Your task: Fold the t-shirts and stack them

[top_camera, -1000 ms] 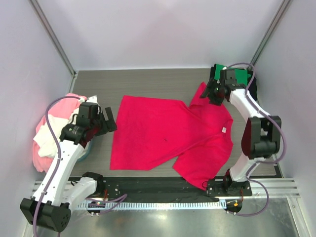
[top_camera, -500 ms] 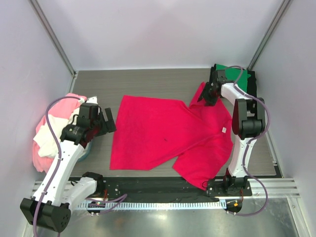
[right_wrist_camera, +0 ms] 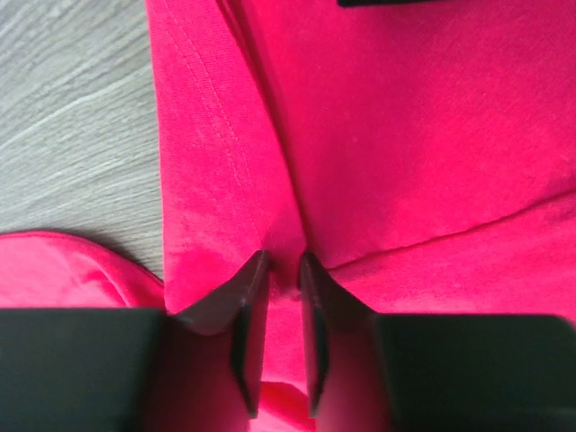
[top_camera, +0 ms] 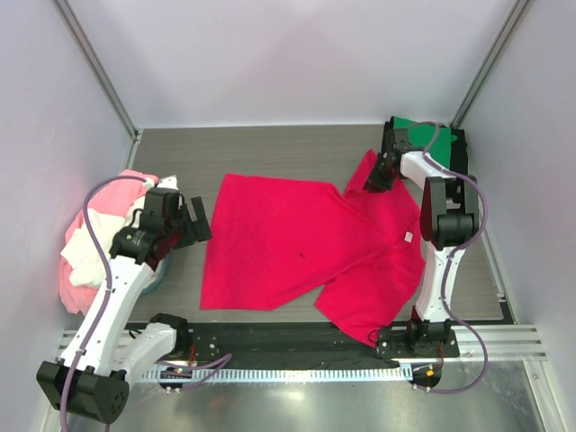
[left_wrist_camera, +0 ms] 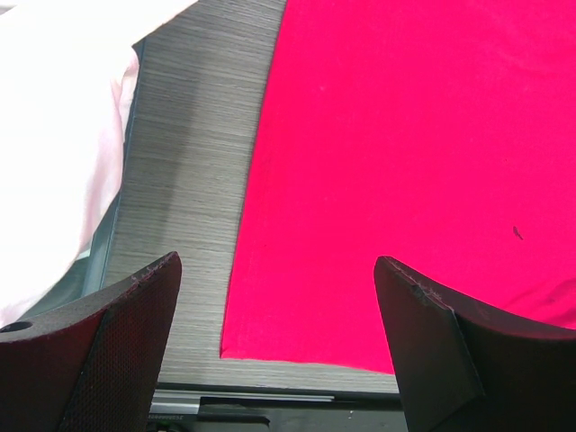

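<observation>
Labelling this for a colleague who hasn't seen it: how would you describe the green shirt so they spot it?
Go to the far right corner of the table, just beyond the right gripper. The green t-shirt lies there, partly behind the arm, the only green cloth; the crimson t-shirt beside it is spread mid-table.

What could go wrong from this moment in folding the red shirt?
1. The right gripper pinches only a thin ridge of the red t-shirt at its sleeve, so the cloth could slip out on a pull.
2. The left gripper is open at the shirt's left edge and holds nothing. A one-sided pull may drag or bunch the shirt.
3. The green t-shirt lies just beyond the right gripper and could get nudged.
</observation>
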Controlling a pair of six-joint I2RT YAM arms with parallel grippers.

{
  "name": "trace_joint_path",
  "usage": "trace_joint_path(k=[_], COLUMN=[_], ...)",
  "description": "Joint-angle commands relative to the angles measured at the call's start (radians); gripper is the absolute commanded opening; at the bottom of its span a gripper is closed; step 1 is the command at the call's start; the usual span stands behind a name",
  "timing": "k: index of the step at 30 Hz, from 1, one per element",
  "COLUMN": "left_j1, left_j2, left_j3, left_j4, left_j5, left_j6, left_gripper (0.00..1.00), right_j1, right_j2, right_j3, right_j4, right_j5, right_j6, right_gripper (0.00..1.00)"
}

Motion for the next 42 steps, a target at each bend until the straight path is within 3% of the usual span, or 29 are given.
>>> trace_joint_path(k=[1, 6, 9, 14, 15, 18, 19, 21, 26, 28, 32, 36, 42], left_j1=[0.000, 0.000, -0.002, 0.000, -0.002, 0.000, -0.002, 0.000, -0.002, -0.002, -0.003, -0.023, -0.062], left_j2=[-0.022, -0.023, -0.025, -0.019, -0.017, -0.016, -0.014, -0.002, 0.075, 0.133, 0.282, 0.510, 0.851], left_j3=[-0.004, -0.005, -0.005, -0.005, -0.005, -0.007, -0.007, -0.007, 0.016, 0.018, 0.035, 0.142, 0.336], left_j4=[0.016, 0.016, 0.017, 0.016, 0.014, 0.014, 0.014, 0.013, 0.023, 0.058, 0.205, 0.255, 0.284], left_j5=[-0.016, -0.019, -0.019, -0.025, -0.027, -0.036, -0.041, -0.048, -0.039, 0.033, 0.128, 0.185, 0.205], left_j6=[0.014, 0.014, 0.013, 0.011, 0.011, 0.010, 0.007, 0.004, -0.030, -0.064, -0.131, -0.179, -0.204], left_gripper=[0.89, 0.88, 0.88, 0.88, 0.89, 0.89, 0.89, 0.90, 0.92, 0.92, 0.91, 0.87, 0.87], right_j1=[0.004, 0.017, 0.048, 0.151, 0.164, 0.189, 0.191, 0.189, 0.182, 0.156, 0.099, 0.079, 0.059], right_j2=[0.000, -0.025, -0.012, 0.148, 0.176, 0.267, 0.267, 0.205, -0.053, -0.191, -0.354, -0.394, -0.289], right_j3=[0.019, 0.027, 0.085, 0.396, 0.454, 0.678, 0.690, 0.658, 0.325, 0.157, -0.095, -0.235, -0.239], right_j4=[0.009, 0.004, 0.007, 0.012, 0.012, -0.016, -0.031, -0.041, -0.041, -0.051, -0.074, -0.120, -0.152], right_j5=[-0.012, -0.010, -0.041, -0.113, -0.121, -0.177, -0.173, -0.130, 0.074, 0.198, 0.274, 0.350, 0.392], right_j6=[0.005, 0.032, 0.066, 0.100, 0.103, 0.091, 0.086, 0.063, -0.017, -0.023, -0.017, -0.046, -0.081], right_gripper=[0.20, 0.03, 0.01, 0.01, 0.09, 0.59, 0.62, 0.67, 0.68, 0.68, 0.68, 0.68, 0.69])
